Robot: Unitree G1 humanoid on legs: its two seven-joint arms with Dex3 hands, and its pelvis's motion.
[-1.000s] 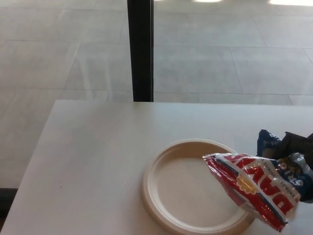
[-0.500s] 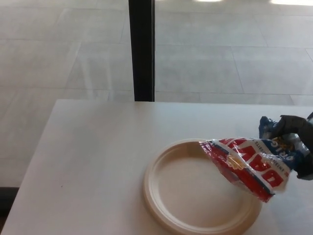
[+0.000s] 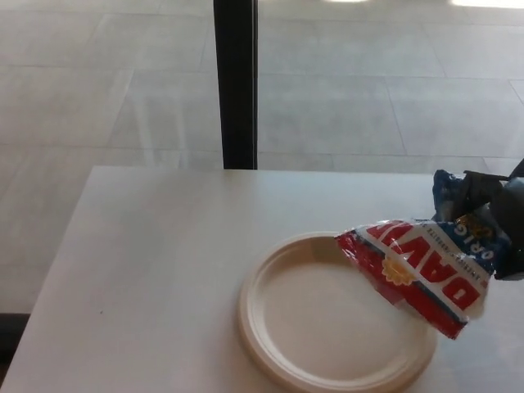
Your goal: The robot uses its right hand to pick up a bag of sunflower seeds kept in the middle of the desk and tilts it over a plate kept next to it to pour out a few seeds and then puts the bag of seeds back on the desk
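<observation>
1. Head view, work surface: a white desk (image 3: 147, 270) fills the lower part of the frame. Beyond its far edge lies a grey tiled floor (image 3: 98, 90), crossed by a black vertical post (image 3: 236, 82).
2. Head view, plate: a round, cream-coloured plate (image 3: 270, 327) lies flat on the desk, right of centre. No seeds can be made out on its surface.
3. Head view, bag: the bag of sunflower seeds (image 3: 422, 270), red and white with a blue end, is lifted clear of the desk. It is tilted, its red end pointing down and to the left over the right part of the plate, its blue end up at the right.
4. Head view, right hand: the right hand (image 3: 495, 217) enters at the right edge of the frame. Its black fingers (image 3: 479, 192) are clamped on the blue end of the bag, carrying its weight.
5. Head view, left hand: does not show in this view.
</observation>
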